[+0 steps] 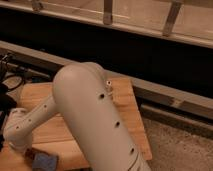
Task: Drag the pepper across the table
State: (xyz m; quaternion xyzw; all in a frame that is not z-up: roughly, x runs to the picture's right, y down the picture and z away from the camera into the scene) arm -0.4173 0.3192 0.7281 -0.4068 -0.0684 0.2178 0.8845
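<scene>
Camera view – 1 frame, contents as follows.

1. Counter [127, 107]: light-brown wooden planks, rectangular, filling the lower left and centre. Its right edge runs down toward the bottom of the frame, and its far edge lies along a grey ledge [165, 95].
2. Arm [92, 125]: cream, bulky, with 1 thick segment rising from the bottom edge to a rounded elbow over the middle of the counter. A slimmer forearm slopes down-left from there, covering much of the wood.
3. Hand [26, 149]: at the forearm's end, low over the counter's near-left corner and largely hidden by the wrist. It is shut; whether it holds anything thin – cannot tell.
4. Block [45, 161]: blue-grey, flat, lying on the counter just right of the hand. Contact between the 2 cannot be told.
5. Cables [12, 80]: dark, off the counter's left end.
6. Floor [182, 147]: speckled grey, right of the counter.
7. Posts [107, 11]: 3 metal uprights along the top, above a dark band.
</scene>
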